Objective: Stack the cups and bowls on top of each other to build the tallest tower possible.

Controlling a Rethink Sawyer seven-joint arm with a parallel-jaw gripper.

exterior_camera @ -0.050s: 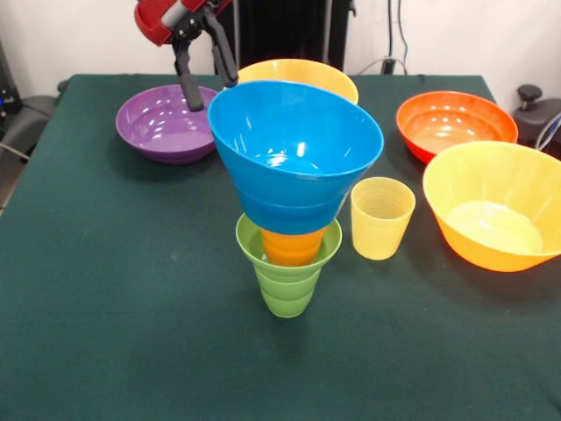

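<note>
Gaping hand (209, 77), gripping nothing, behind blue bowl (294, 153)

The tower (289, 228) stands near the desk's middle: a green ribbed cup (287, 279) lowest, an orange cup (292, 246) nested in it, a medium blue bowl (294, 158) tilted on top; a pale yellow cup (381, 217) stands upright just beside it; purple bowl (166, 123), red-orange bowl (456, 123) and two big yellow bowls (495, 206) lie apart, upright.

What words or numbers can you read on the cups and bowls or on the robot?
None: no words, numbers or labels show anywhere.
The blue bowl, the green cup, the pale yellow cup, the purple bowl and the other bowls are plain plastic.
The robot's red arm and its tool show no writing either.
</note>
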